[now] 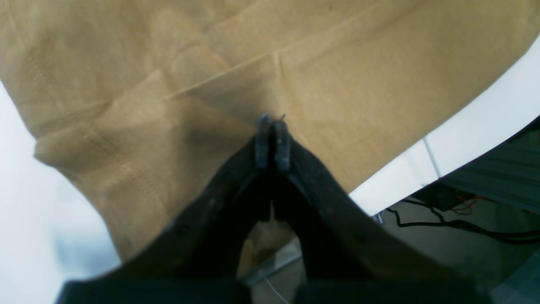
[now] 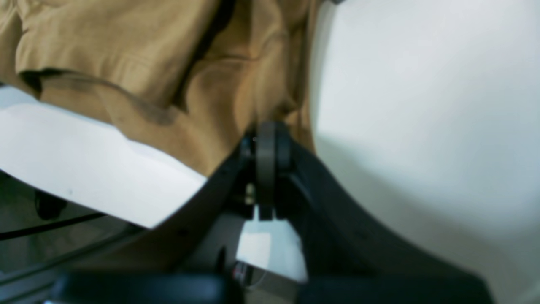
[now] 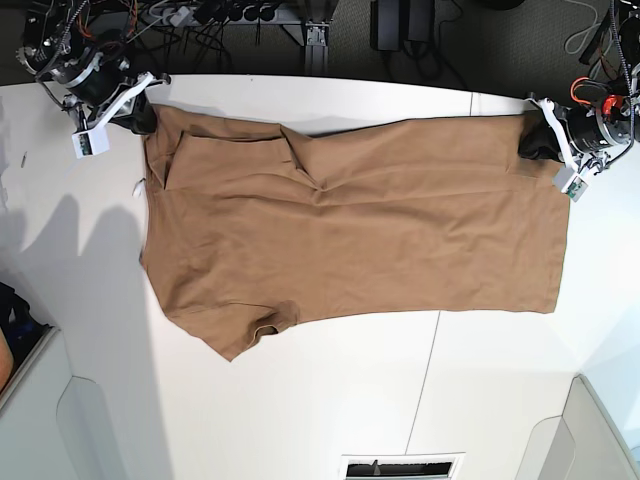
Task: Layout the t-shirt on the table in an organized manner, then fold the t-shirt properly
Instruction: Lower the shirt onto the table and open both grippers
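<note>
Layout stage: t-shirt (image 3: 350, 235) lies spread across the far part of the table (image 3: 330, 400), with one sleeve folded over near its upper edge and another bunched at the lower corner. Left gripper (image 1: 272, 141) is pressed together, pinching a far corner of the cloth at a seam. Right gripper (image 2: 265, 143) is likewise closed on the opposite far corner. Draw both corners apart evenly under light tension, keep the far edge straight, and lower it flat before letting go.
</note>
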Tool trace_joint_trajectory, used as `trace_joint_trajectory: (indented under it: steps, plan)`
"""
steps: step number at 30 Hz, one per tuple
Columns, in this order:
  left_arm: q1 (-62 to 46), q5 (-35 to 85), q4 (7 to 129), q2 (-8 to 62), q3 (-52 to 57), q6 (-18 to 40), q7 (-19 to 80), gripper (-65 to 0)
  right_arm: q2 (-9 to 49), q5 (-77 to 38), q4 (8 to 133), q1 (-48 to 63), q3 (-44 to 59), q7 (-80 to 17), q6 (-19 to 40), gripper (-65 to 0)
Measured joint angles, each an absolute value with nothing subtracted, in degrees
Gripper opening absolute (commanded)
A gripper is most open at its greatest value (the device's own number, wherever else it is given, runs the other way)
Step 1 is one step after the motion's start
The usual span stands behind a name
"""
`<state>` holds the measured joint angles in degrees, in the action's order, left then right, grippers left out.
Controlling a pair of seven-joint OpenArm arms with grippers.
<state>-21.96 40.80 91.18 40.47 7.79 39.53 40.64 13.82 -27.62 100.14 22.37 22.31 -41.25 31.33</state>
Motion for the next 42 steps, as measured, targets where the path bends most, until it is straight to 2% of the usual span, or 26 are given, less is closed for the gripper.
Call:
trace_joint_trajectory:
  steps: [2,6,15,17,18,20,22,24,27,31,37,40,42]
  plan:
    - [-22.11,40.84,91.85,40.47,8.10,39.51,41.60,-63.1,13.80,-28.60,100.16,22.31,22.87,-41.63,31.31,-65.0]
    - [-22.20,41.69,93.91,40.45,9.23,39.48,44.18,-52.1,13.78,-31.29,100.95,22.41,24.80,-42.41,31.29,-65.0]
    - [-22.17,52.75,97.41,40.45,20.56,39.46,47.33,-50.8,13.78,-38.61,107.09,21.89,31.48,-42.54,31.27,-65.0]
    - [-22.17,54.41,97.41,40.47,23.05,39.46,47.16,-46.8,13.80,-38.79,107.07,20.14,32.32,-42.74,31.09,-65.0]
    - [-22.15,54.98,97.41,40.49,24.03,39.46,46.72,-43.0,13.82,-38.79,107.02,18.98,32.36,-42.70,31.07,-63.7]
    - [-22.15,55.61,97.41,40.95,24.60,39.46,45.32,-33.9,13.65,-39.13,106.96,16.40,32.16,-42.59,31.20,-51.9]
    - [-22.06,53.63,97.41,41.15,24.60,39.44,42.61,-28.8,13.58,-39.40,106.19,13.61,31.53,-42.19,31.38,-43.7]
    - [-21.21,50.89,97.03,41.15,24.60,39.46,40.58,-28.7,13.65,-38.39,103.77,10.57,29.89,-40.99,31.38,-41.1]
    - [-15.81,49.32,92.77,41.50,23.51,39.88,38.68,-28.7,13.50,-33.10,97.03,4.23,26.11,-38.61,31.24,-41.0]
    - [-4.89,49.28,82.81,42.85,20.10,39.79,38.00,-28.7,13.10,-28.82,86.80,-5.06,22.85,-37.36,28.95,-41.0]
    - [9.10,49.10,66.13,42.59,11.05,39.72,38.06,-28.7,13.52,-25.15,71.22,-16.56,23.14,-36.34,28.14,-40.4]
    - [14.55,46.57,58.41,42.81,8.25,39.70,35.92,-28.7,13.32,-22.44,65.36,-21.08,23.09,-34.15,28.25,-34.6]
    - [17.39,44.27,53.47,42.89,7.16,39.46,34.57,-28.3,13.34,-20.64,61.60,-23.31,23.07,-33.43,28.16,-33.3]
